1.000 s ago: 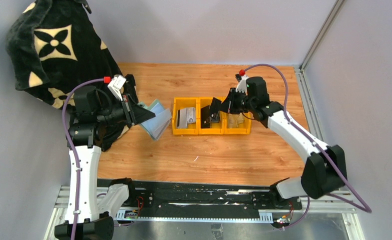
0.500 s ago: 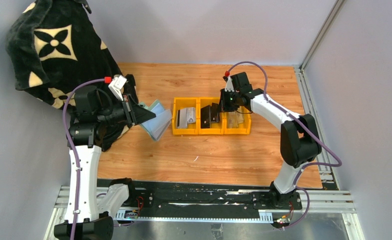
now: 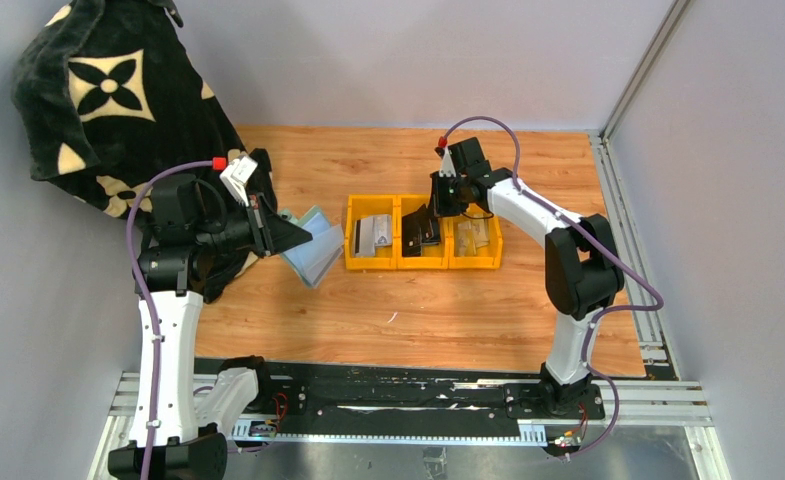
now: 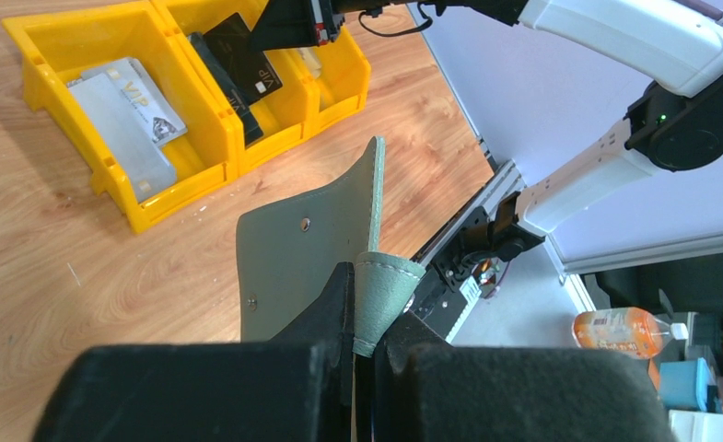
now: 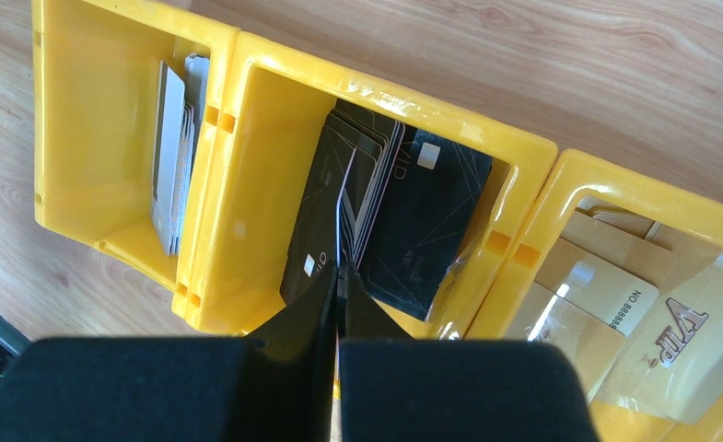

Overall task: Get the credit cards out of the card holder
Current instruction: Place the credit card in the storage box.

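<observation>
Black patterned blanket (image 3: pixel 108 90) covers the table's (image 3: pixel 418 310) far-left corner. Three yellow bins (image 3: pixel 421 262) sit mid-table: grey credit cards (image 5: pixel 169 147) in the left bin, black cards (image 5: pixel 431 221) middle, tan cards (image 5: pixel 606 295) right. Your left end effector (image 4: pixel 365 313) is clamped on the sage-green card holder (image 4: pixel 307 249), folded open, toward the table's left edge. Its sleeves are visible. Your right end effector (image 5: pixel 339 276) has its fingers together over the middle bin, with a thin card edge-on at the tips. Can't tell if it's pinched.

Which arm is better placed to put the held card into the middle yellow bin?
Right. The right pincer is shut on a card over the middle bin, while the left pincer is occupied, clamped on the green card holder.
</observation>
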You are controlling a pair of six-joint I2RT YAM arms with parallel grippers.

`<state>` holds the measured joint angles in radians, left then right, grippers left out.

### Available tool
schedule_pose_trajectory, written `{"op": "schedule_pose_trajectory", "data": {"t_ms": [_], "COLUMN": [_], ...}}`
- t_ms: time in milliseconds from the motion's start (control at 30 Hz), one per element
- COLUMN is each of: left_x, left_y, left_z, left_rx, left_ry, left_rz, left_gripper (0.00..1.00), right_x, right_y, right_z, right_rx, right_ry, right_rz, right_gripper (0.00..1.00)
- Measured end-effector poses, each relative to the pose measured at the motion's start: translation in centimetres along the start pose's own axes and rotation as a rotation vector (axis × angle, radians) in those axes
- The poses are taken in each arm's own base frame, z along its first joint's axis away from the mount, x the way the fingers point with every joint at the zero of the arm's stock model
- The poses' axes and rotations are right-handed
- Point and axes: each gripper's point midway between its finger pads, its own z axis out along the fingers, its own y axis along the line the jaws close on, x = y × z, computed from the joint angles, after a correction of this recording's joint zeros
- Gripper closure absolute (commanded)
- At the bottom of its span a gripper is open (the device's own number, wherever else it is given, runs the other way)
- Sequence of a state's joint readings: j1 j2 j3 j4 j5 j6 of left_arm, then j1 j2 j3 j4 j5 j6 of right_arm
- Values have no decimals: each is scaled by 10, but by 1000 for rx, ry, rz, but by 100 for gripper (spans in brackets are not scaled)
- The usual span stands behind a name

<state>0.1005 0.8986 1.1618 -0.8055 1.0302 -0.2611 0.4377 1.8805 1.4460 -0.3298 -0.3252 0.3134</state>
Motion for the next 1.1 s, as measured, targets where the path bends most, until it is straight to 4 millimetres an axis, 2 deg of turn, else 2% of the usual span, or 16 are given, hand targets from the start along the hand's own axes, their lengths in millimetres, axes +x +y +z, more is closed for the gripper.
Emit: {"op": "schedule_pose_trajectory", "data": {"t_ms": [267, 333, 433, 467, 567, 700, 767, 867, 967, 1000, 1100], "left_x": [1, 1, 2, 3, 4, 6, 7, 9, 12, 13, 14], "left_y": [-1, -2, -3, -3, -4, -8, -11, -16, -22, -24, -28], "left_z": [0, 0, 0, 0, -1, -1, -2, -3, -5, -5, -6], "left_rx": [9, 13, 19, 21, 26, 47, 64, 90, 118, 129, 156], "left_ry": [5, 6, 9, 10, 14, 21, 24, 29, 36, 38, 45], "left_rz": [4, 7, 11, 11, 13, 16, 23, 30, 35, 36, 36], "left_gripper": [100, 100, 100, 100, 100, 100, 100, 100, 100, 100, 100], "right_x": [-1, -1, -1, 0, 2, -1, -11, -30, -45, -48, -37], "right_y": [-1, -1, -2, -2, -2, 7, 20, 49, 89, 108, 158], "right_z": [0, 0, 0, 0, -1, -15, -33, -72, -118, -134, -161], "right_rx": [7, 9, 10, 11, 12, -3, -33, -113, -238, -303, -503], "right_ry": [-2, -2, -2, -1, 9, -3, -40, -127, -226, -261, -310], "right_rz": [0, 0, -1, -4, -11, -38, -61, -112, -191, -230, -331], "right_gripper": [100, 97, 82, 73, 55, 39, 31, 29, 27, 27, 26]}}
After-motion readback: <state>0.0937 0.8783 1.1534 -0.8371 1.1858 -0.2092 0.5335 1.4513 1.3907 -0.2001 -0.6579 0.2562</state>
